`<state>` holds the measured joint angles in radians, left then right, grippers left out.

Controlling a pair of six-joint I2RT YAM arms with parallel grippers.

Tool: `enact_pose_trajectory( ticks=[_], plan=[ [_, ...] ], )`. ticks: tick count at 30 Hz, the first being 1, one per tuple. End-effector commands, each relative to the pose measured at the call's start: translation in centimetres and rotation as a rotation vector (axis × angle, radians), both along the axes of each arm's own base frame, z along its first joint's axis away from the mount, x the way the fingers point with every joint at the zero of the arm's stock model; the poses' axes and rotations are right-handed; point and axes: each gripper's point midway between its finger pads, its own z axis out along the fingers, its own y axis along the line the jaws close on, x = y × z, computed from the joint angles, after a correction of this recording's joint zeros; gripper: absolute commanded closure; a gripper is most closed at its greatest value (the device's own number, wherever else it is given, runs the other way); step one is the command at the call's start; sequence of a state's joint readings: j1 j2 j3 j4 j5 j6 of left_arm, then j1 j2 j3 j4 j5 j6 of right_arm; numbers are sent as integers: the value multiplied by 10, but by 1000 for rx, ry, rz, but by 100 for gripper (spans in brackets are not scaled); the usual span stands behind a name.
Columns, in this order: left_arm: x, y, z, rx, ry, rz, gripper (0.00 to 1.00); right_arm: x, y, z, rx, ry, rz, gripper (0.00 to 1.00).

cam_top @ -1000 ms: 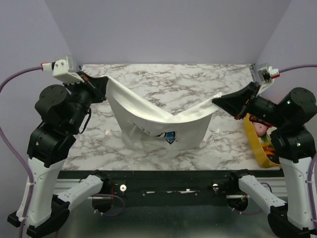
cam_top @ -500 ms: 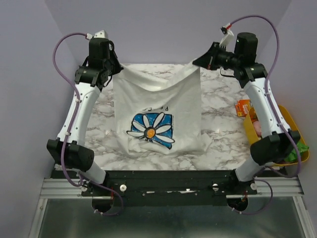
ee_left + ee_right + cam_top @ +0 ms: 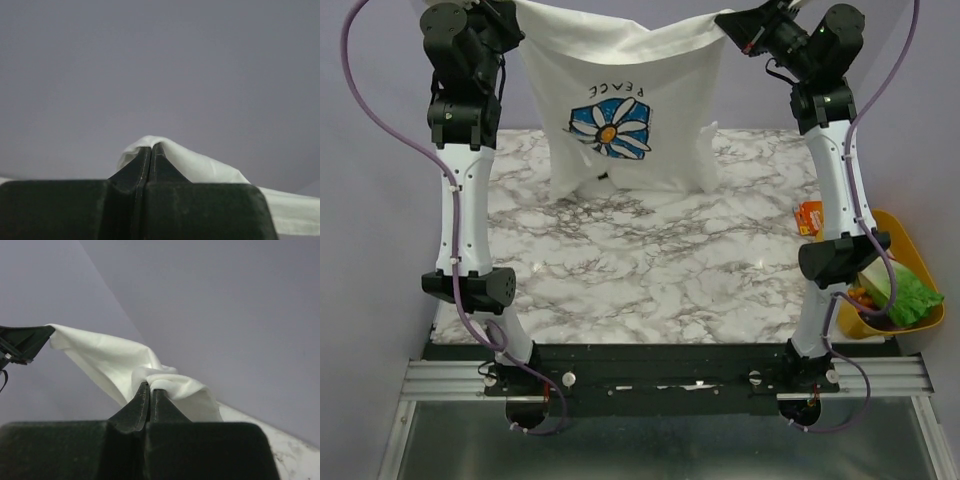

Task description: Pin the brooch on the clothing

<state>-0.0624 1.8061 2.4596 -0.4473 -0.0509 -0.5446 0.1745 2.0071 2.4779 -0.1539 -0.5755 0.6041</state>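
Both left hand (image 3: 151, 148) and right hand (image 3: 150, 386) are pinching shut on top corners of the clothing (image 3: 640, 160), holding it aloft. Fabric is sagging, soft and light; edges probably grip best.

The white T-shirt (image 3: 665, 110) is showing one readable word, PEACE (image 3: 620, 90), in black capitals, sitting just above the blue-and-white flower print (image 3: 611, 128) on its chest.

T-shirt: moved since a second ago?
Yes. The T-shirt has risen and shifted toward the far edge of the marble table, from sagging near its middle.
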Motion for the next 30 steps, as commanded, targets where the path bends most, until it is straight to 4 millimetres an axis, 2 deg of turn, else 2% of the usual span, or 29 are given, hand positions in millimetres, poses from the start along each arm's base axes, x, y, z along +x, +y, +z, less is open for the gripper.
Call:
enact_pose_trajectory(
  ticks=[1, 2, 3, 4, 5, 6, 7, 8, 9, 10, 11, 12, 13, 14, 15, 16, 17, 18, 19, 20, 21, 22, 23, 24, 25, 26, 27, 29, 30],
  plan=[
    [-57, 5, 81, 48, -312, 9, 100, -63, -27, 109, 76, -348, -97, 100],
    [-52, 6, 68, 62, -284, 12, 100, -78, -30, 121, 71, -386, -104, 99],
    [-71, 6, 76, 72, -310, 11, 100, -85, -33, 126, 50, -417, -120, 99],
    [-77, 6, 75, 80, -317, 10, 100, -82, -33, 118, 34, -405, -121, 99],
    [-66, 4, 46, 88, -254, 0, 100, -82, -32, 114, 22, -401, -123, 100],
    [-82, 5, 46, 88, -263, -1, 100, -93, -34, 118, 11, -416, -127, 99],
    [-83, 4, 35, 87, -246, -6, 100, -92, -33, 111, -15, -415, -126, 99],
    [-69, 2, -9, 82, -150, -13, 100, -76, -30, 81, -43, -342, -123, 100],
    [-84, 3, -14, 70, -146, -16, 100, -82, -31, 75, -57, -330, -123, 99],
    [-85, 3, -34, 65, -109, -20, 100, -79, -30, 56, -90, -298, -119, 99],
    [-77, 2, -88, 43, 4, -24, 100, -63, -27, 9, -123, -194, -112, 99],
    [-92, 4, -98, 27, 12, -21, 100, -59, -27, -20, -142, -133, -108, 100],
    [-95, 3, -120, 19, 47, -23, 100, -73, -28, -29, -146, -116, -101, 99],
    [-93, 2, -175, 15, 155, -26, 100, -74, -29, -53, -156, -66, -98, 100],
    [-105, 1, -189, 2, 178, -28, 100, -69, -28, -126, -185, 91, -82, 99],
    [-111, -5, -213, 1, 232, -50, 100, -83, -27, -142, -169, 127, -62, 100],
    [-117, -9, -261, -2, 331, -63, 100, -90, -27, -178, -170, 202, -52, 99],
    [-128, -15, -274, -21, 352, -85, 100, -98, -27, -206, -175, 262, -37, 99],
    [-136, -20, -294, -30, 400, -97, 100, -113, -29, -274, -194, 411, -27, 100],
    [-148, -32, -329, -31, 475, -130, 100, -129, -33, -285, -188, 436, -35, 100],
    [-161, -40, -333, -34, 469, -158, 100, -140, -35, -305, -184, 486, -41, 100],
    [-172, -47, -346, -39, 502, -175, 100, -163, -38, -353, -182, 613, -40, 99],
    [-184, -54, -368, -17, 545, -169, 100, -178, -40, -356, -174, 621, -39, 100],
    [-195, -55, -366, -17, 530, -171, 100, -190, -43, -369, -177, 659, -44, 100],
    [-206, -55, -379, -10, 574, -164, 100, -203, -47, -385, -176, 730, -59, 100],
    [-215, -55, -391, -29, 605, -155, 100, -222, -50, -409, -184, 813, -60, 100],
    [-226, -58, -391, -38, 603, -173, 100, -232, -53, -405, -175, 810, -65, 100],
    [-245, -58, -411, -67, 677, -174, 100, -256, -58, -425, -162, 921, -87, 100],
    [-252, -59, -410, -85, 679, -183, 100, -264, -59, -422, -156, 922, -93, 100]
  ],
)
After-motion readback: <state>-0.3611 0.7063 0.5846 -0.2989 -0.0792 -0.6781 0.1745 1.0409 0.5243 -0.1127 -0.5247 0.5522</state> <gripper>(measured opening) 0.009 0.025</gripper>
